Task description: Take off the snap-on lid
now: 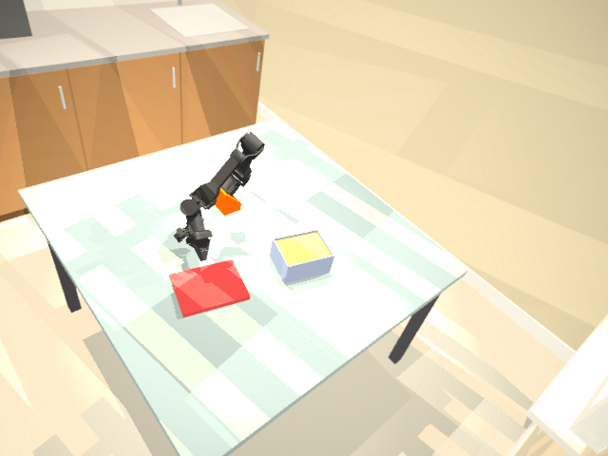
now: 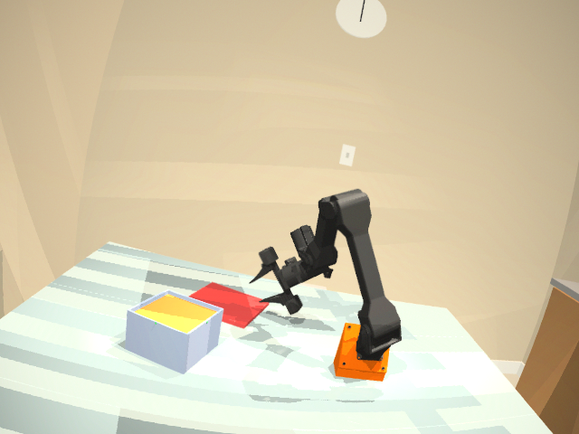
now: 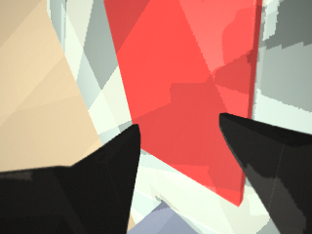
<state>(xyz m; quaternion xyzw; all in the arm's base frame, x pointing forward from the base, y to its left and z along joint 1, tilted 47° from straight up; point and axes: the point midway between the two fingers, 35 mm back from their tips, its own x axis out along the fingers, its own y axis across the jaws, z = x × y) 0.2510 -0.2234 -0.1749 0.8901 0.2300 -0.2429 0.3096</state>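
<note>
The red lid [image 1: 208,288] [image 2: 229,303] [image 3: 190,93] lies flat on the glass table [image 1: 313,313] [image 2: 289,373], to the left of the box in the top view. The pale blue storage box [image 1: 303,256] [image 2: 172,330] stands open, its yellow inside showing. My gripper [image 1: 201,254] [image 2: 261,288] [image 3: 178,125] is open, its fingertips at the lid's near edge, one above and one level with it. Nothing is between the fingers. In the wrist view the lid lies beyond the spread fingertips and a corner of the box [image 3: 163,221] shows at the bottom.
The arm's orange base [image 1: 228,202] [image 2: 361,359] is bolted to the table behind the lid. Wooden kitchen cabinets [image 1: 127,103] stand beyond the table's far edge. The table's edges drop to the floor on all sides.
</note>
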